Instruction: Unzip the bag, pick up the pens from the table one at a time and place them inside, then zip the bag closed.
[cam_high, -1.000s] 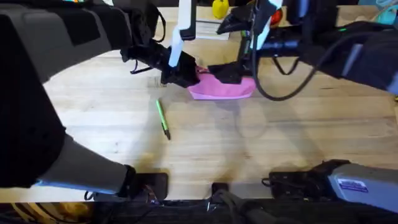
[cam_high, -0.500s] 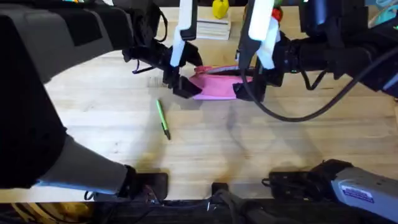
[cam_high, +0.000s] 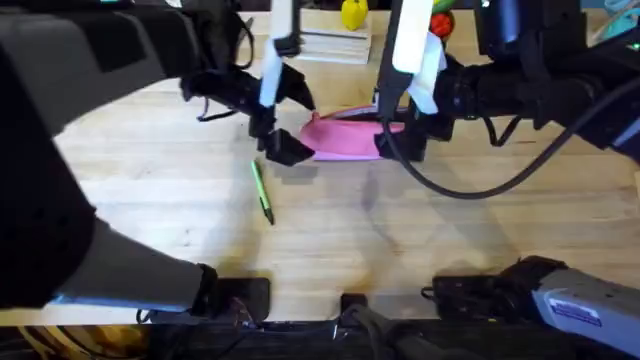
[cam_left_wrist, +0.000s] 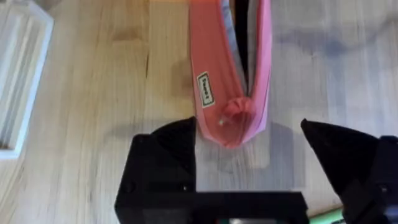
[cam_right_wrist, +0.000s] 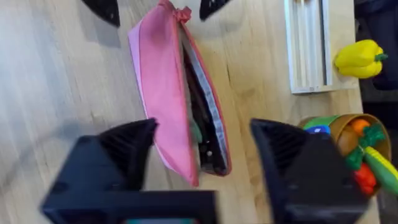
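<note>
One pen out, one pouch unzipped

One green pen (cam_high: 262, 193) lies on the bench (cam_high: 400, 240), nearest. Beyond it, one pink pouch (cam_high: 345, 138) gapes unzipped between left fingers (cam_high: 272, 140) and right fingers (cam_high: 400, 135), both spread wide, holding nothing.

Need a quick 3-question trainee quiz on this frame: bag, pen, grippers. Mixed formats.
1. True or false: the bag is zipped shut.
2. The pen lies: A) inside the bag B) on the table C) in the left gripper
3. Fill in: the right gripper is ____, straddling one end of the bag.

Key: 1 false, the zipper gapes open; 2 B; 3 open.
</note>
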